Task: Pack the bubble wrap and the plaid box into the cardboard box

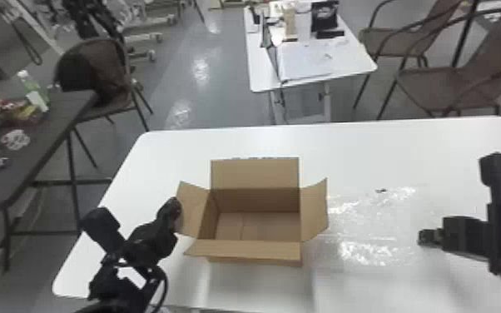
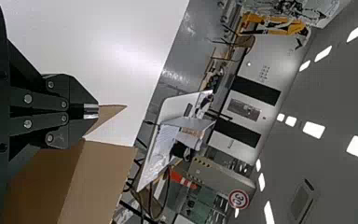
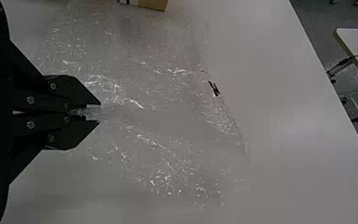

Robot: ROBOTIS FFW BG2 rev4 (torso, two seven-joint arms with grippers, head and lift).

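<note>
Indeed, the bubble wrap [image 1: 364, 237] spread across the tabletop [image 1: 391, 154] from the right hand [image 1: 423, 237], pinched there; the left hand [image 1: 174, 207], closed narrow, was by the cardboard box [image 1: 258, 251].

and here sits the cardboard box [image 1: 256, 199] on the table [image 1: 387, 152], the bubble wrap [image 1: 366, 233] spread flat just to its right! the left gripper [image 1: 174, 204] is at the box's left flap, the right gripper [image 1: 423, 236] at the wrap's right edge, wrap between its fingers. away left stands a side table [image 1: 48, 143] with a bottle [image 1: 33, 89] on it; behind the box, across the floor, a smaller table [image 1: 258, 79], chairs [image 1: 441, 85] to its right.
</note>
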